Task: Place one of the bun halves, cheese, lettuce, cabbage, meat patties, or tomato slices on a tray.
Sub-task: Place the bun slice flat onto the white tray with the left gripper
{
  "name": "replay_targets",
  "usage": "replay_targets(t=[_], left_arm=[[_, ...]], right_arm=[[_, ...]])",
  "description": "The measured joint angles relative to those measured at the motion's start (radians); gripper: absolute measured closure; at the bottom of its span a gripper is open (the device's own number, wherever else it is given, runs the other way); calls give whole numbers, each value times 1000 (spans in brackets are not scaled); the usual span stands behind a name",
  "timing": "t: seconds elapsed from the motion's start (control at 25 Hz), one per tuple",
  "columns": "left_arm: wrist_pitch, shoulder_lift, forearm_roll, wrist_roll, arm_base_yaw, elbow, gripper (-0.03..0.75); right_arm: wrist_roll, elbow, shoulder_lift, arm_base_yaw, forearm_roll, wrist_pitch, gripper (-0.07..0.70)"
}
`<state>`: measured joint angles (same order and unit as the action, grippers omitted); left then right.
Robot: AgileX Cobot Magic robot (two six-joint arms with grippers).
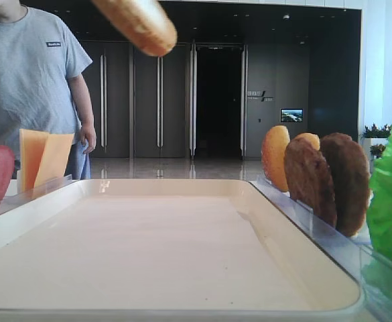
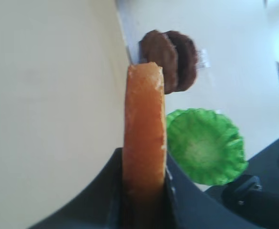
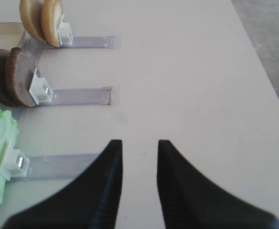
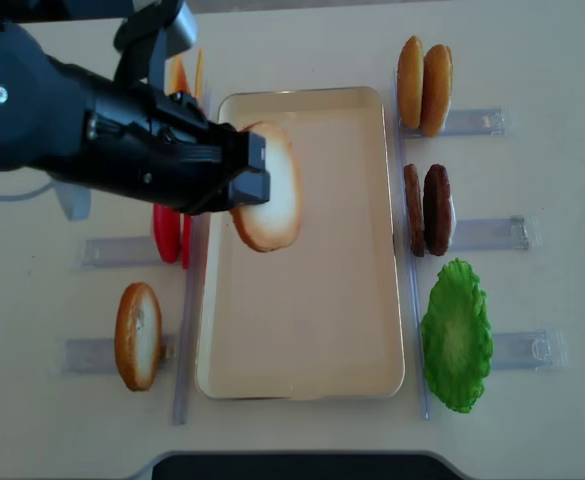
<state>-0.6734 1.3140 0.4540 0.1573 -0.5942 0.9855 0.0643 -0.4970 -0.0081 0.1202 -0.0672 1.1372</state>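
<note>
My left gripper (image 4: 252, 172) is shut on a golden bun half (image 4: 270, 188), held on edge in the air over the left part of the cream tray (image 4: 312, 310). From the left wrist, the bun half (image 2: 144, 124) stands upright between the dark fingers (image 2: 106, 191), with the tray (image 2: 48, 95) below. The low exterior view catches only the bun's edge (image 1: 137, 23) at the top, above the tray (image 1: 155, 248). My right gripper (image 3: 139, 145) hangs open over bare table, with nothing between its fingers.
Right of the tray, clear holders carry two buns (image 4: 424, 85), two meat patties (image 4: 427, 208) and the lettuce (image 4: 457, 335). On the left are cheese (image 1: 41, 157), tomato slices (image 4: 167, 232) and another bun half (image 4: 138, 335). A person (image 1: 31, 74) stands behind the table.
</note>
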Motion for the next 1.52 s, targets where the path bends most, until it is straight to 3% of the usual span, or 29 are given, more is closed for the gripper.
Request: replay_targets(t=[0.24, 0.6, 0.84, 0.96, 1.52], left_arm=[[111, 28, 358, -295, 0, -30, 593], [239, 28, 713, -612, 0, -232, 593], [314, 33, 1129, -992, 0, -381, 594], [326, 65, 1231, -1146, 0, -431, 595], [308, 278, 1262, -1238, 0, -440, 595]], right_arm=[[0, 0, 0, 0, 0, 0, 423], [0, 0, 0, 0, 0, 0, 422], [0, 0, 0, 0, 0, 0, 423], [0, 0, 0, 0, 0, 0, 423], [0, 0, 0, 2, 0, 0, 423]])
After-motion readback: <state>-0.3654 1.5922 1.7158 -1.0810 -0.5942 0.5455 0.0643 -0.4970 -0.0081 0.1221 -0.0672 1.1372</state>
